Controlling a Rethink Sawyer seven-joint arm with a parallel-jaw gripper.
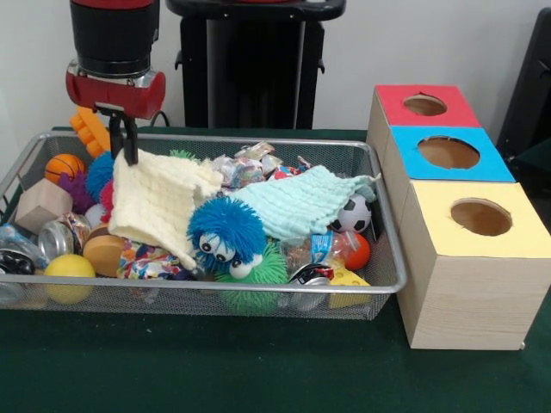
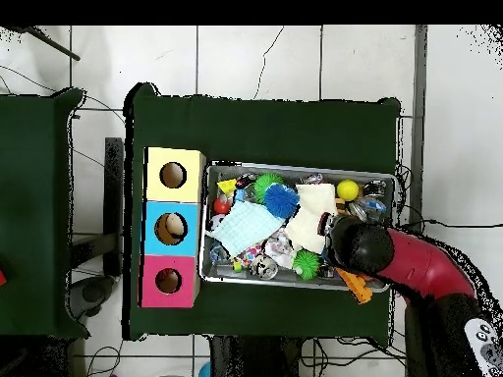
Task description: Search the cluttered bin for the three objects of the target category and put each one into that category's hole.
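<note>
Now your hand (image 1: pixel 129 146) pinches the cream cloth (image 1: pixel 159 202) at the bin's (image 1: pixel 258 292) end farthest from the red hole (image 1: pixel 424 105).

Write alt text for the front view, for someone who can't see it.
A red and black gripper touches a cream cloth in a toy-filled silver wire mesh bin. Beside the bin stand pale wooden boxes with red, blue and yellow holes.

Front camera sits low and close across the table — overhead looks straight down (farther) — both share the bin (image 1: pixel 383 225).
</note>
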